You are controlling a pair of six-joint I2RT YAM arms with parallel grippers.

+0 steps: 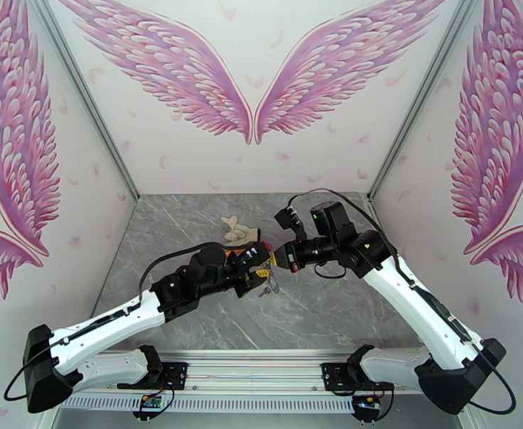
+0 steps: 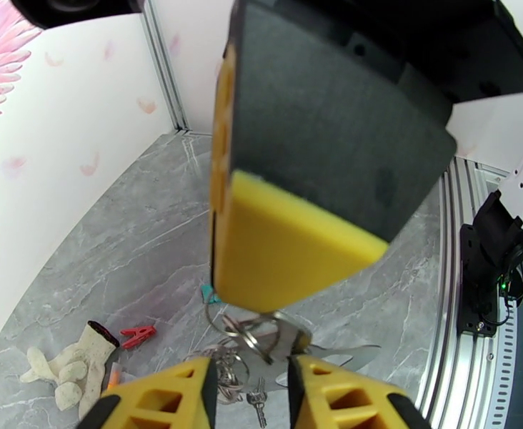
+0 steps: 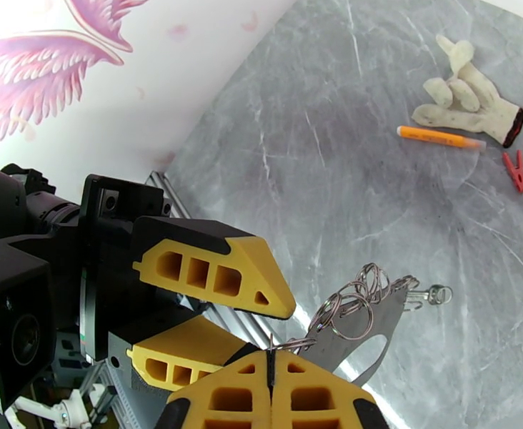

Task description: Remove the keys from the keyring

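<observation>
Inspection of the bunch as I see it from the console. The flat grey metal oval loop [image 3: 394, 316], with a large open centre, hangs clear of the table. It is tilted, with its broad face toward the right wrist camera. A cluster of silvery wire split rings [image 3: 347, 312] overlaps its upper edge, and one ring runs into the closed fingertips of the right gripper [image 3: 269, 360]. The tiny grey-silver metal keys [image 2: 256, 403] dangle beneath the rings, attached, blades downward. I cannot tell how many there are.

White walls [image 1: 211, 166] painted with large pink feathered wings [image 1: 168, 66] meet at pale metal corner posts [image 1: 83, 94] around a grey marbled counter [image 1: 319, 316], all brightly, evenly lit.
</observation>
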